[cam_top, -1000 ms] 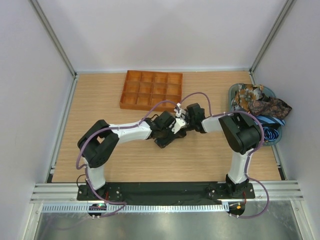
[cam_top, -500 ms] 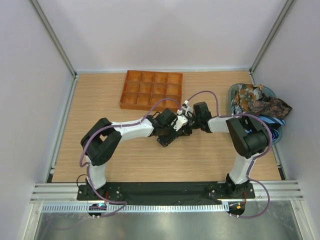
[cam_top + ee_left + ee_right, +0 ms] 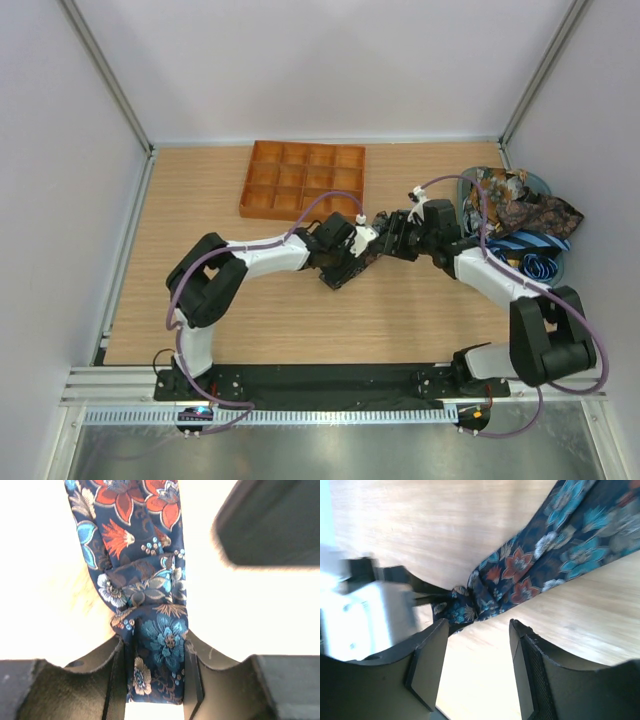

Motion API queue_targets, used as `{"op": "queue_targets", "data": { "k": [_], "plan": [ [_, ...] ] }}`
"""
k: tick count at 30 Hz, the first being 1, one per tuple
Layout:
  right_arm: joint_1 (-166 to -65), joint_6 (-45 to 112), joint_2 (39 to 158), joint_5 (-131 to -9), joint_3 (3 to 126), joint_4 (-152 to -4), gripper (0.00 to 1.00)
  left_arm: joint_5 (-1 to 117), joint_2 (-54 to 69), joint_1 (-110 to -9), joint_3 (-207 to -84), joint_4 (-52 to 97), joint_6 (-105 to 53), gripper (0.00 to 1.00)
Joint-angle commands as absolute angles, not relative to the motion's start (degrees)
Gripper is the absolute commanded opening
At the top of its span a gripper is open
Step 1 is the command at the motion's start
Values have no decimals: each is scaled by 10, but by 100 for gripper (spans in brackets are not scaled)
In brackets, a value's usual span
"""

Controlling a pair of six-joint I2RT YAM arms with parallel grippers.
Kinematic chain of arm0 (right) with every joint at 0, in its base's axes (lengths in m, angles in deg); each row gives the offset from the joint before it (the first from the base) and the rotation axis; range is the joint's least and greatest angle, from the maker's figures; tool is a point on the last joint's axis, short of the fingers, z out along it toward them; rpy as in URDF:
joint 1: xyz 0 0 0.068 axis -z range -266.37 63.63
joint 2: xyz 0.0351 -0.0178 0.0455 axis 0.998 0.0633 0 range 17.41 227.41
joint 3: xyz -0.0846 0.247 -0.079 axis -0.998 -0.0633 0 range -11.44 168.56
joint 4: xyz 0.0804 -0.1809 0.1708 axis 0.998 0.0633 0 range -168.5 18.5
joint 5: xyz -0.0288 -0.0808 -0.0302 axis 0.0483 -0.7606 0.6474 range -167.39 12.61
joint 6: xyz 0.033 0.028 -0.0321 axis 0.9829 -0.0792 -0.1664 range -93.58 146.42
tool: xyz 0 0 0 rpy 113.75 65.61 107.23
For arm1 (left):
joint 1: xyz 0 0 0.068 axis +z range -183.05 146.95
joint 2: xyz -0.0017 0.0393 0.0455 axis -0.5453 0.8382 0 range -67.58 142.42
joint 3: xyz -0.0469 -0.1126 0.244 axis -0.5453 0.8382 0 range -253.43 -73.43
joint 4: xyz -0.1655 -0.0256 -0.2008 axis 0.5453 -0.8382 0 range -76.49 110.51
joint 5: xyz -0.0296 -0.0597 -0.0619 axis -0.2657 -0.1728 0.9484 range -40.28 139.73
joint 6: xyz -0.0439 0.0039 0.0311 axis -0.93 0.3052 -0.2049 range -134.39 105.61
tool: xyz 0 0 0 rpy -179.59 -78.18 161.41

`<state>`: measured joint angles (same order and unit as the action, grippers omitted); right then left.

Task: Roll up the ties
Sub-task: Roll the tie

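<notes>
My left claw [image 3: 155,652] is clamped on the tie [image 3: 142,585], one finger against each edge of the navy cloth with its red, blue and cream flowers. Just past my fingertips the cloth bunches into a crumpled fold. It then runs on flat to the top edge of the left wrist view, where it is cut off. The wood under it is washed out to white there. A dark blurred shape [image 3: 270,520] fills the upper right corner, and I cannot tell what it is.

My right claw [image 3: 475,672] stands wide, with nothing between its fingers. It hangs over bare wood just short of the tie. The tie lies on the table from the bunched end away to the far right corner of that view, where it is cut off again. The bunched end sits in a blurred black and white form at the left.

From above, my two claws meet tip to tip a little right of the middle of the table [image 3: 200,200]. They cover the tie, so I can hardly make it out there. The orange tray [image 3: 290,214] has its near rim close to my left wrist on the far side, apart from it. There is open wood on the near side of both claws and all along the left. My right forearm passes just beside the basket [image 3: 464,192] at the right edge. The basket holds a pile of ties [image 3: 520,205], which spills over its rim toward the right wall. A blue striped tie [image 3: 535,243] lies at the near side of the pile. White walls close the table on the left, far and right sides
</notes>
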<state>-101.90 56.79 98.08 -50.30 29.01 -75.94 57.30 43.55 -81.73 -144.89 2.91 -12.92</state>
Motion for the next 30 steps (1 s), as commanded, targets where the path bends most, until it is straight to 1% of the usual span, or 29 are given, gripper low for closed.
{"op": "queue_targets", "data": {
  "k": [1, 5, 9, 12, 15, 16, 19, 20, 21, 22, 23, 26, 27, 29, 30],
  "plan": [
    [-1023, 546, 921, -530, 315, -732, 60, 540, 484, -804, -1425, -78, -140, 20],
    [-1022, 526, 884, -564, 305, -709, 57, 538, 490, -803, -1432, -88, -141, 19],
    [-1029, 505, 815, -595, 275, -702, 56, 535, 502, -802, -1458, -135, -157, 19],
    [-1060, 472, 760, -667, 271, -674, 56, 541, 510, -802, -1482, -161, -165, 20],
    [-1133, 450, 722, -738, 271, -656, 56, 550, 523, -802, -1501, -188, -169, 20],
    [-1187, 444, 713, -755, 272, -653, 56, 556, 527, -802, -1509, -198, -170, 20],
    [-1273, 412, 715, -838, 273, -651, 57, 554, 543, -802, -1521, -215, -169, 20],
    [-1332, 404, 726, -856, 275, -651, 57, 554, 548, -802, -1526, -221, -169, 20],
    [-1361, 399, 734, -904, 281, -651, 57, 554, 551, -802, -1527, -225, -169, 21],
    [-1386, 385, 744, -926, 286, -651, 57, 554, 553, -802, -1529, -226, -168, 21],
    [-1440, 379, 757, -943, 291, -651, 57, 554, 555, -802, -1530, -230, -168, 21],
    [-1509, 350, 814, -1008, 312, -658, 57, 554, 557, -802, -1534, -232, -168, 21],
    [-1552, 342, 849, -1022, 323, -662, 57, 555, 557, -802, -1534, -232, -168, 21],
    [-1587, 325, 887, -1077, 342, -660, 57, 557, 557, -802, -1536, -234, -168, 21],
    [-1617, 320, 934, -1093, 366, -652, 58, 557, 559, -802, -1539, -238, -169, 20]
  ]
}}
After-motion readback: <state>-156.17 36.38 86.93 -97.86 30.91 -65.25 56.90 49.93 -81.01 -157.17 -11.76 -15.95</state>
